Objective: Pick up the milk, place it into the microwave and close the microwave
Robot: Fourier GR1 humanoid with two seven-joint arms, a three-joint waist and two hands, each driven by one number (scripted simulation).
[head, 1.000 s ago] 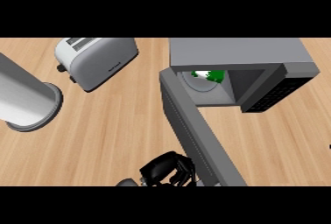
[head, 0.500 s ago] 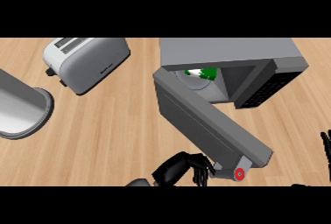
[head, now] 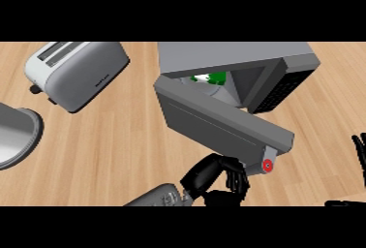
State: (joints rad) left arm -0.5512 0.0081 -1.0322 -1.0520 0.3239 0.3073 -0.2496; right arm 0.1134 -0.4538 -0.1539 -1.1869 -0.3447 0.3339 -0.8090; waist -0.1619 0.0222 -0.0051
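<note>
The grey microwave (head: 243, 58) stands at the top right with its door (head: 214, 123) partly open, swung out toward the lower right. Through the gap I see the milk (head: 212, 78), a white and green carton inside the cavity, partly hidden by the microwave's top. My left hand (head: 214, 180) is at the bottom centre, its fingers loosely bent against the door's outer face beside the red button (head: 267, 165). My right hand (head: 358, 145) shows only as straight fingertips at the right edge, holding nothing.
A silver toaster (head: 75, 75) sits at the upper left. A round grey metal vessel (head: 14, 135) pokes in from the left edge. Bare wooden counter (head: 107, 160) lies between them and the door.
The door has swung from pointing straight down toward the microwave's front, narrowing the opening. My left hand has risen with it and stays against its face. The right fingertips have come into view.
</note>
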